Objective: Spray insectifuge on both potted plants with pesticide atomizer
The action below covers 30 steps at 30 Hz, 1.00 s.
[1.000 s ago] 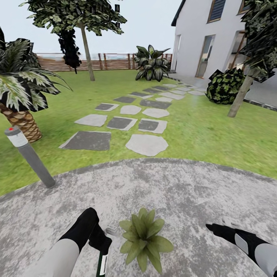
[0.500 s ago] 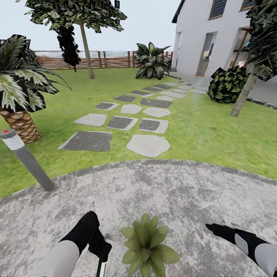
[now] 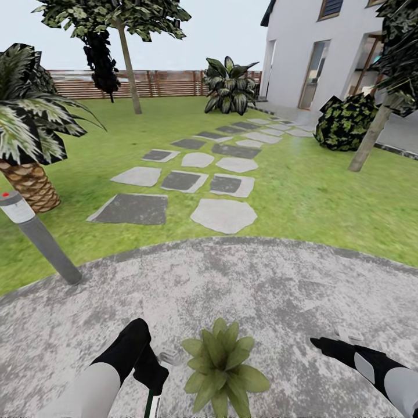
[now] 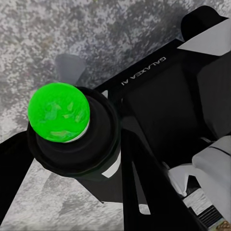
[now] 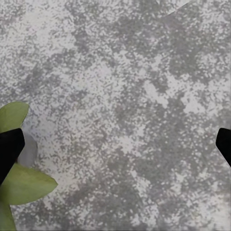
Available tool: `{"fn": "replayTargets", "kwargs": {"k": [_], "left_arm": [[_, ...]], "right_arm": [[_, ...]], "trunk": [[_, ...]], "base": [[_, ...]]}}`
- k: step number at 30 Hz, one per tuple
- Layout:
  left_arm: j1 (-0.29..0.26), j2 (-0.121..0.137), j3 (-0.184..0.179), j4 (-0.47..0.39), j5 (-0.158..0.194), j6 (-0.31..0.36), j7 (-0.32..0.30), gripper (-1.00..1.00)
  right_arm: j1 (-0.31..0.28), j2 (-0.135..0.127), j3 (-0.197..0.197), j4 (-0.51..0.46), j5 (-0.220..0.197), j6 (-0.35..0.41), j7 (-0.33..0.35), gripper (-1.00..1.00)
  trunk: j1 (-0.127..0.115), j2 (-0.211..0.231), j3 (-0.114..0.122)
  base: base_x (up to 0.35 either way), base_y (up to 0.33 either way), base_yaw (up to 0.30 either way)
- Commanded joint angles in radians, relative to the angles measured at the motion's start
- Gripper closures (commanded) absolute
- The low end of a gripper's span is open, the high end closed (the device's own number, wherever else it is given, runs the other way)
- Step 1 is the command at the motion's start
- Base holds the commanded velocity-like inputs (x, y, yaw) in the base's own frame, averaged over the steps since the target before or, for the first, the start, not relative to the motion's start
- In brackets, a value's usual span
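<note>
Landmark: 1 low rosette of pointed green leaves [image 3: 222, 367], a potted plant, on the round mottled-grey paved patio [image 3: 273, 290]; its pot is hidden under the leaves.

Left gripper [image 3: 158, 367] sits just beside the rosette, on the robot's left of it. Below the black wrist a slim dark-green bottle with a white label [image 3: 151, 404] hangs down: the pesticide atomizer. In the left wrist view a dark round bottle end with a bright green cap [image 4: 59, 112] sits between the black fingers [image 4: 137, 173], so the jaws appear clamped on the atomizer. Where the nozzle faces cannot be told.

Right gripper [image 3: 326, 342] hovers on the far side of the rosette, well apart; in the right wrist view its fingertips [image 5: 9, 148] stand wide apart, holding nothing, with 2 leaf tips near 1 of them.

Step in hand, as judged: spraying plant 1. To do it well:
1. Turn the spray head toward the leaves.
2. Sweep across the whole rosette, not 1 side.
3. Keep the grip firm and the right arm away from the leaves.

No specks of insectifuge can be made out. Plant 2 is still to be found.
</note>
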Motion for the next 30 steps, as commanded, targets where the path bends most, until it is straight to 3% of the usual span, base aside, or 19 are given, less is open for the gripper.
{"fn": "replayTargets", "kwargs": {"k": [1, 6, 16, 18, 19, 22, 30], "left_arm": [[0.0, -0.002, 0.007, -0.002, -0.011, 0.005, -0.008, 1.0], [0.0, -0.002, 0.002, -0.007, -0.012, 0.005, -0.008, 1.0], [0.0, 0.001, -0.003, -0.069, -0.017, 0.005, -0.008, 1.0], [0.0, 0.001, -0.003, -0.075, -0.041, 0.005, -0.008, 1.0], [0.0, 0.0, -0.003, -0.082, -0.081, 0.005, -0.008, 1.0], [0.0, 0.0, -0.003, -0.086, -0.125, 0.005, -0.009, 1.0], [0.0, 0.0, -0.004, -0.086, -0.142, 0.005, -0.008, 1.0]], "right_arm": [[0.0, -0.001, 0.006, -0.001, -0.011, 0.005, 0.003, -1.0], [0.0, -0.001, 0.005, -0.001, -0.011, 0.007, 0.004, -1.0], [0.0, -0.001, 0.005, -0.002, -0.012, 0.01, 0.006, -1.0], [0.0, -0.001, 0.006, -0.002, -0.012, 0.01, 0.006, -1.0], [0.0, -0.001, 0.006, -0.001, -0.012, 0.01, 0.006, -1.0], [0.0, -0.001, 0.007, -0.001, -0.012, 0.01, 0.006, -1.0], [0.0, -0.001, 0.007, -0.001, -0.012, 0.01, 0.006, -1.0]], "trunk": [[0.0, 0.0, -0.002], [0.0, 0.0, -0.006], [0.038, -0.07, -0.038], [0.046, -0.084, -0.046], [0.05, -0.091, -0.05], [0.061, -0.112, -0.063], [0.092, -0.168, -0.101]], "base": [[0.0, 0.0, 0.0], [0.0, 0.0, 0.0], [0.0, 0.0, 0.0], [0.0, 0.0, 0.0], [0.0, 0.0, 0.0], [0.0, 0.0, 0.0], [0.0, 0.0, 0.0]]}}
